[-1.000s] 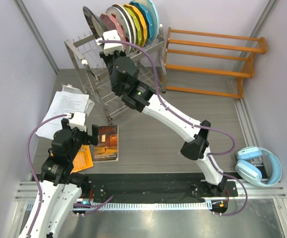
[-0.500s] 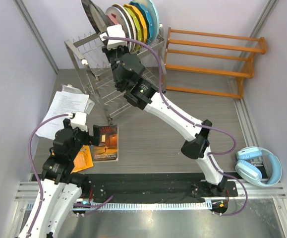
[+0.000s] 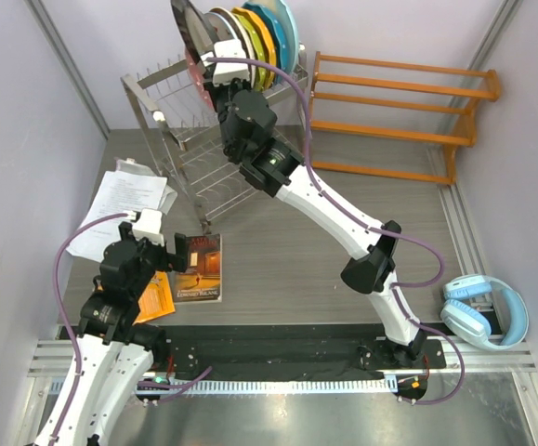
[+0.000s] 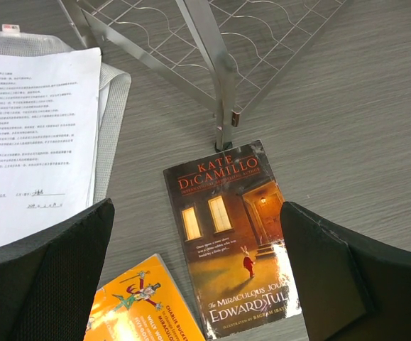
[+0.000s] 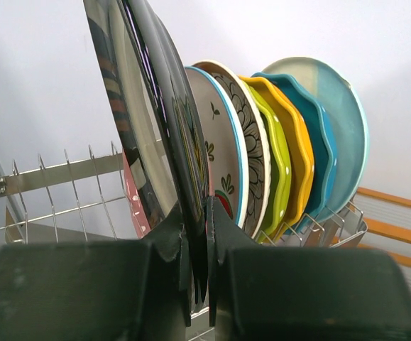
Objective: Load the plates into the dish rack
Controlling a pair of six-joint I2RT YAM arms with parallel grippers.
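Note:
My right gripper (image 3: pixel 211 82) (image 5: pixel 206 234) is shut on the lower rim of the dark brown-rimmed plate (image 3: pixel 187 32) (image 5: pixel 159 135). It holds the plate on edge at the left end of the row on the steel dish rack (image 3: pixel 171 139) (image 5: pixel 63 174). Behind it stands the pink polka-dotted plate (image 5: pixel 130 206), mostly hidden, and to the right stand the white watermelon plate (image 5: pixel 223 153) and the brown petal plate (image 5: pixel 253 153). My left gripper (image 3: pixel 171 251) (image 4: pixel 196 241) is open and empty, low over a book.
Yellow-green (image 5: pixel 282 167), orange (image 5: pixel 303 153) and blue (image 5: pixel 327 142) plates fill the rack's right end. An orange wooden shelf (image 3: pixel 399 111) stands to the right. Papers (image 3: pixel 120 209), two books (image 3: pixel 199 267) (image 4: pixel 141 305) and blue headphones (image 3: pixel 487 311) lie on the table.
My right gripper has carried the dark plate up and to the right, closer to the row of plates, and it now partly hides the pink plate from above. The left arm has not moved.

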